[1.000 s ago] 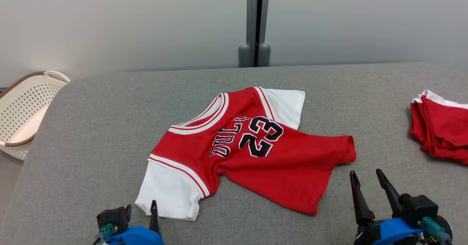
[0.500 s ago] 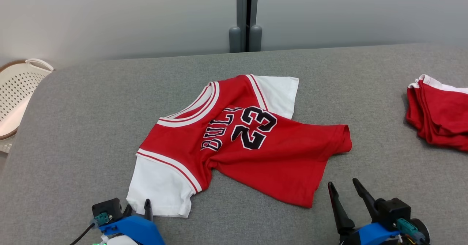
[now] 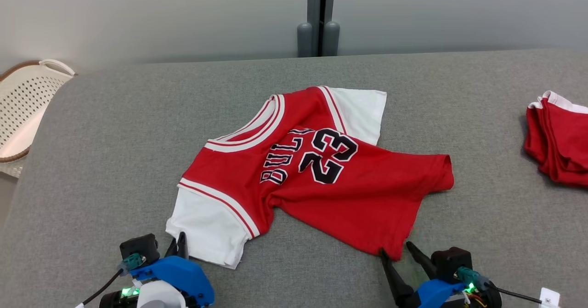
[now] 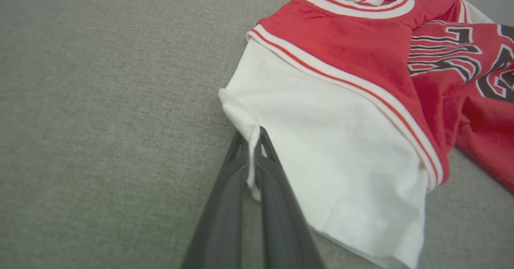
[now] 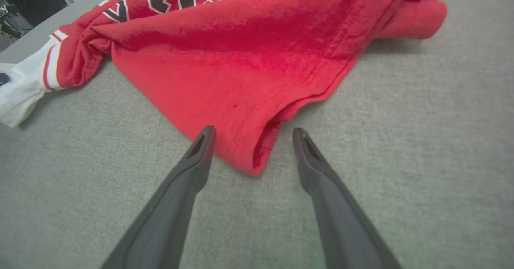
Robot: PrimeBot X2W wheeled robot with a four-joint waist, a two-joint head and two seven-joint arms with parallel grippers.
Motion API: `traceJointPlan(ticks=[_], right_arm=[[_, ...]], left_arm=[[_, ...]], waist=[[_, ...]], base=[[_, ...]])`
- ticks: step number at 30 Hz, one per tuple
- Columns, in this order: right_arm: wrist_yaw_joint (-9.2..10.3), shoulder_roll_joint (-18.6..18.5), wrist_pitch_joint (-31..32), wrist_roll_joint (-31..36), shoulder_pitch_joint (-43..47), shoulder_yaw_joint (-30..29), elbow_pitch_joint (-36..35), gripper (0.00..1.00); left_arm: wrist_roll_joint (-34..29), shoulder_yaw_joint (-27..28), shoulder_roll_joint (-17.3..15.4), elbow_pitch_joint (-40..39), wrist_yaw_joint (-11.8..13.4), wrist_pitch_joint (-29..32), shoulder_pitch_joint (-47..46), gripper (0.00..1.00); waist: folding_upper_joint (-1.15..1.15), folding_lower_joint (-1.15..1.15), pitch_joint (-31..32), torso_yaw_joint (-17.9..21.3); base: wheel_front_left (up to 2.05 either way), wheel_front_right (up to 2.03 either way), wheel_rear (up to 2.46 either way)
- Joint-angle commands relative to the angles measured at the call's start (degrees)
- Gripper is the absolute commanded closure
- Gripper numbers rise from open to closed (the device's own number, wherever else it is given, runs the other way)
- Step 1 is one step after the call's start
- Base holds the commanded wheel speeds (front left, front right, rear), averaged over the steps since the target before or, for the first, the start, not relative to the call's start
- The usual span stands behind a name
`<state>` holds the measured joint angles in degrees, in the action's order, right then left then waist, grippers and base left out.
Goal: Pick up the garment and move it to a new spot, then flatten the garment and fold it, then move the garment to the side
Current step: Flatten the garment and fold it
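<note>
jersey: red with white sleeves, print "BULLS 23". Lies front up in the middle of the surface. Collar toward far left, hem toward near right. Rumpled, with creases under the print.
near sleeve: white with red-and-white trim at the shoulder. Lies on the surface at the jersey's near-left end.
left tool: pressed together, pinching the near sleeve's outer edge. A thin fold of white cloth is bunched between the fingers. Tips are low at the surface. In the head view it sits lower left, at the sleeve's near-left corner.
right tool: spread wide, gripping nothing. One finger is on each side of the hem corner, tips down near the surface. The cloth sits in the gap, not pinched. In the head view it sits lower right, at the jersey's nearest red point.
far sleeve: white, flat, sticking out on the far side of the jersey.
right hem end: red cloth rolled and slightly puffed up.
red pile: folded red cloth with white trim at the right edge of the surface, well apart from the jersey.
basket: white, perforated, brown rim. Off the left end of the surface, partly cut off.
background: gray wall, dark post behind the surface.
</note>
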<state>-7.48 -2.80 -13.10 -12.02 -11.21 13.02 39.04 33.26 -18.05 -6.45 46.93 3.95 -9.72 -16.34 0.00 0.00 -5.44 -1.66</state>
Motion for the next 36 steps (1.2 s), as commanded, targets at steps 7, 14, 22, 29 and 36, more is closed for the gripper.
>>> traceJointPlan(ticks=[7, 14, 22, 29, 36], right_arm=[[-0.02, -0.19, 0.36, -2.2, -4.07, 2.57, 8.34, 0.0], [-0.03, -0.09, -0.75, -5.07, -5.94, 5.43, 11.2, 0.67], [-0.03, -0.11, -1.91, -9.12, -6.37, 7.65, 10.94, 1.0], [-0.03, -0.16, -2.13, -14.82, -4.65, 6.64, 3.1, 1.0], [-0.03, -0.18, -2.14, -11.43, -2.18, -0.61, -12.02, 1.0]], left_arm=[[-0.65, -0.92, 0.25, 0.02, -0.58, -1.58, -1.89, 1.0], [-0.57, -1.25, 0.18, -0.16, -0.64, -2.16, -1.91, 1.0], [-0.13, -0.92, -0.28, -1.9, -1.24, -3.73, -1.33, 1.0], [1.44, 0.92, -0.55, -8.89, -2.5, -4.78, -0.45, 1.0], [4.95, 3.9, -1.65, -24.65, -3.54, -3.81, -0.1, 1.0]], waist=[[0.0, 0.0, -0.24, -1.15], [0.0, 0.0, -0.16, -1.18], [0.0, 0.0, 1.83, -0.26], [0.0, 0.0, 5.77, 1.44], [0.0, 0.0, 8.56, 3.54]], base=[[0.0, 0.0, 0.0], [0.0, 0.0, 0.0], [0.0, 0.0, 0.0], [0.0, 0.0, 0.0], [0.0, 0.0, 0.0]])
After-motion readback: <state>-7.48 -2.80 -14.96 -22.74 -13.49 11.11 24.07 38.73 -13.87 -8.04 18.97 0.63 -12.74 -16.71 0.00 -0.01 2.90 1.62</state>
